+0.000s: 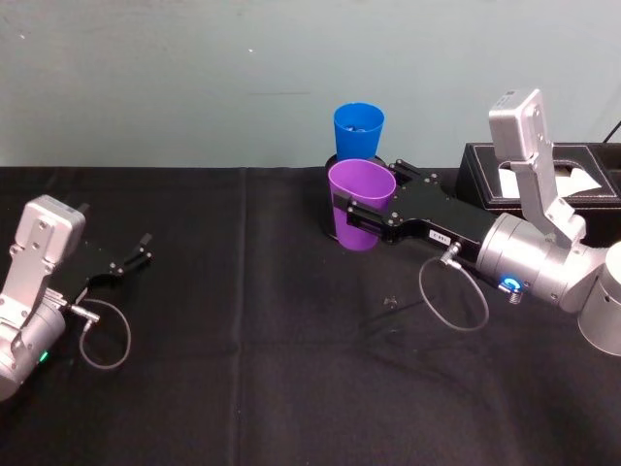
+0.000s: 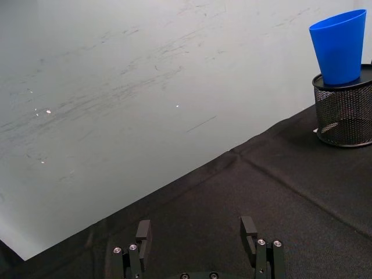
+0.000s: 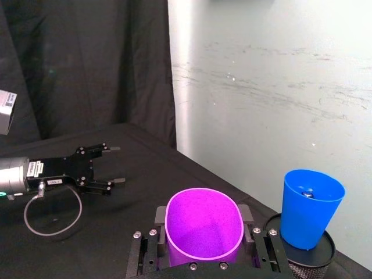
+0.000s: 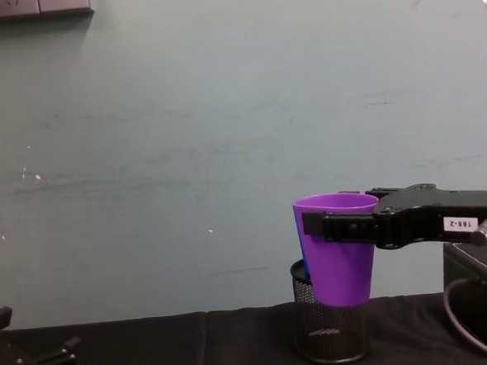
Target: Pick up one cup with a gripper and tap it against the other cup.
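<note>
The black-clothed table lies well below the right claw. The claw hangs in the air with its fingers closed on the purple cup, one finger on each side just under the rim, and the cup is upright. A black box sits back beside the claw's wrist. The left claw rests far off across the cloth with its fingers apart and holding nothing, and it looks idle.

Just off the right claw's far finger and lower than it stands the black mesh holder. On top of the holder is the blue cup, upright and near the purple cup. The right wrist view shows a gap between the two cups.

The step in hand appears to be the tap itself. A short, slow sideways nudge would likely do. The far finger may reach the blue cup first, so angling the purple cup's wall towards it seems wise. The blue cup's perch looks tippy, so contact should be light.
</note>
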Available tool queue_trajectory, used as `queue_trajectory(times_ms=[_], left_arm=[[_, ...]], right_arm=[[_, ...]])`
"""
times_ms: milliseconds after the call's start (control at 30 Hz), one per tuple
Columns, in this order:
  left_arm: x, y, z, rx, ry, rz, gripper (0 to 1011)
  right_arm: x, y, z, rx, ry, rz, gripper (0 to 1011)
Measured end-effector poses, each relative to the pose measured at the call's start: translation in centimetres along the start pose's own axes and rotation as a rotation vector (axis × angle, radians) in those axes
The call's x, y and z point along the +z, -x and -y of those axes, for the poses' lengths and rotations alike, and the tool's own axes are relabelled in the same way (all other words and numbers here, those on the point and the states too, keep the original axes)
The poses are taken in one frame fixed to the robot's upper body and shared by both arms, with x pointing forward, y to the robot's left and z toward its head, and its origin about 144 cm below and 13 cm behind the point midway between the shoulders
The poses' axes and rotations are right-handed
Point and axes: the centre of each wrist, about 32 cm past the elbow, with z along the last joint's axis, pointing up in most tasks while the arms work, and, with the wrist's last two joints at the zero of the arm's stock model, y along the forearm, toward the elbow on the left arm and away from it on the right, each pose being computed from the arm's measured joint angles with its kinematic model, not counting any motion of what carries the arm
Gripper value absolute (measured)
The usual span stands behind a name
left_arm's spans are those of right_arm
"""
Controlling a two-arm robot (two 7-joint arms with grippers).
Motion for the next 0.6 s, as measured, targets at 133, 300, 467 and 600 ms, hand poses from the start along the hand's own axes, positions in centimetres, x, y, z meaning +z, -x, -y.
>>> queue_trajectory(times_ms=[133,300,467,600], left_arm=[[0.00,0.00,0.00,0.000,0.000,0.000,1000],[0.00,0.00,0.00,0.000,0.000,0.000,1000],[0.00,0.00,0.00,0.000,0.000,0.000,1000],[0.00,0.00,0.00,0.000,0.000,0.000,1000]], right_arm=[[0.00,0.00,0.00,0.000,0.000,0.000,724],[0.00,0.00,0.00,0.000,0.000,0.000,724],[0.00,0.00,0.00,0.000,0.000,0.000,724],[0.00,0.00,0.00,0.000,0.000,0.000,724]])
